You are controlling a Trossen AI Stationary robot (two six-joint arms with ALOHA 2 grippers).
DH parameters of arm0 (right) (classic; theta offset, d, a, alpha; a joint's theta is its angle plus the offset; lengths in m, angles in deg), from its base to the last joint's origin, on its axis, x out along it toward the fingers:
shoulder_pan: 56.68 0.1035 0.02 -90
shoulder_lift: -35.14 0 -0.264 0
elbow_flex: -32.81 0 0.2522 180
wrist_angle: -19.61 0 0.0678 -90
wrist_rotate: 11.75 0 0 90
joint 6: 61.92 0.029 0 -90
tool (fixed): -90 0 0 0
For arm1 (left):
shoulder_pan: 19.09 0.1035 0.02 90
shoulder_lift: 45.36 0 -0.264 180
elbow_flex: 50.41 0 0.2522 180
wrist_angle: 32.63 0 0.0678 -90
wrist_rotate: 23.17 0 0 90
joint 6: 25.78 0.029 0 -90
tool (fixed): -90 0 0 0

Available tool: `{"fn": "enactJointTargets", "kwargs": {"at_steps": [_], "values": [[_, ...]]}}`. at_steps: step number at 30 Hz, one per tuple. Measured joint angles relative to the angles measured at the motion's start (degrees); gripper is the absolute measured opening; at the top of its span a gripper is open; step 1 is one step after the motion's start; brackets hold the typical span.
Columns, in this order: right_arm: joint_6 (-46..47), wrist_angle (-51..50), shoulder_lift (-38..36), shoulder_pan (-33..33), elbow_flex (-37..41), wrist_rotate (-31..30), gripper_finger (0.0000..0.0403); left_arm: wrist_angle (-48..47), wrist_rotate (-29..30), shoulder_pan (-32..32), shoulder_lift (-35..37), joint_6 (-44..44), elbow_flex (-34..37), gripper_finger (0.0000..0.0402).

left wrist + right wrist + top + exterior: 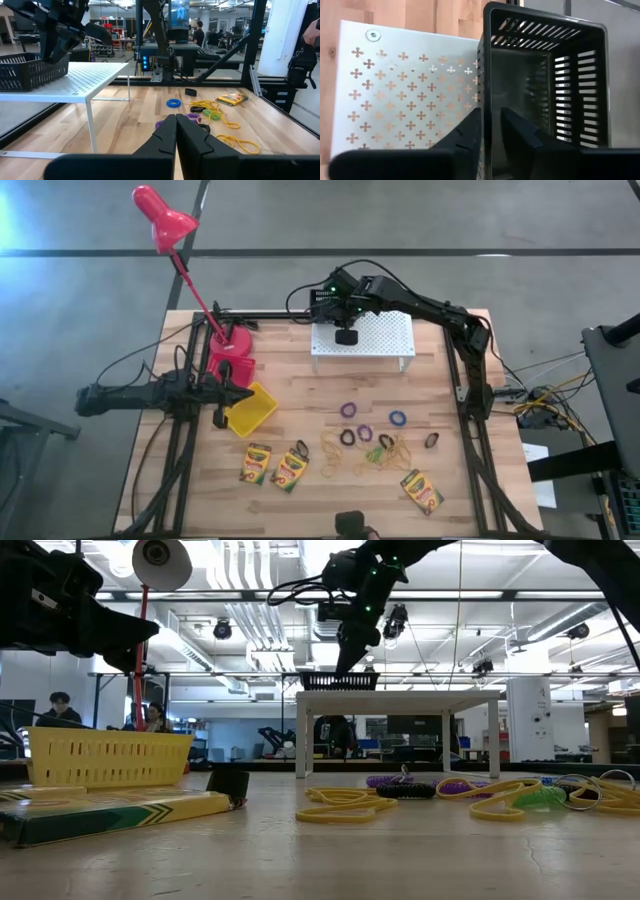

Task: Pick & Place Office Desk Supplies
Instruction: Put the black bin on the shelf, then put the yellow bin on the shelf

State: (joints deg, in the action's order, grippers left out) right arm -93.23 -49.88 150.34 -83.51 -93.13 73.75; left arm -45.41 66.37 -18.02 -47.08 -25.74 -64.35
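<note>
The black slotted basket stands at the far left corner of the white riser; in the low view its bottom is level with the riser top. My right gripper reaches down onto it from above. My left gripper is shut and empty, hovering beside the yellow basket at the table's left. A pink-red basket sits by the lamp base. Three crayon boxes, tan rubber bands and purple and blue rings lie on the near half of the table. My right gripper is opening astride one side wall of the black basket at its rim, one finger outside and the other finger inside the hollow. The fingers point down from above. The basket stays upright, open side up, at the riser's top.
The red desk lamp stands at the table's far left corner, its stem slanting up beyond the left arm. The riser takes up the table's far middle. Bare wood shows between the riser and the scattered rings. People sit in the room beyond the table.
</note>
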Motion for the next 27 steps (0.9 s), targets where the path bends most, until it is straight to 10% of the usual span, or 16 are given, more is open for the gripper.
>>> {"fn": "enactJointTargets", "kwargs": {"at_steps": [9,17,27], "values": [[1.87,-4.83,-0.74,1.24,-7.75,-0.22,0.0181,0.01,-0.01,0.0,0.0,0.0,0.0,0.0015],[4.35,-9.38,-1.11,10.29,-16.81,3.37,0.0183,0.01,0.0,0.0,-0.02,-0.02,0.02,0.0015],[4.3,14.23,-0.68,21.87,2.45,15.94,0.0166,-0.01,-0.01,0.0,-0.02,-0.04,0.01,0.0015]]}}
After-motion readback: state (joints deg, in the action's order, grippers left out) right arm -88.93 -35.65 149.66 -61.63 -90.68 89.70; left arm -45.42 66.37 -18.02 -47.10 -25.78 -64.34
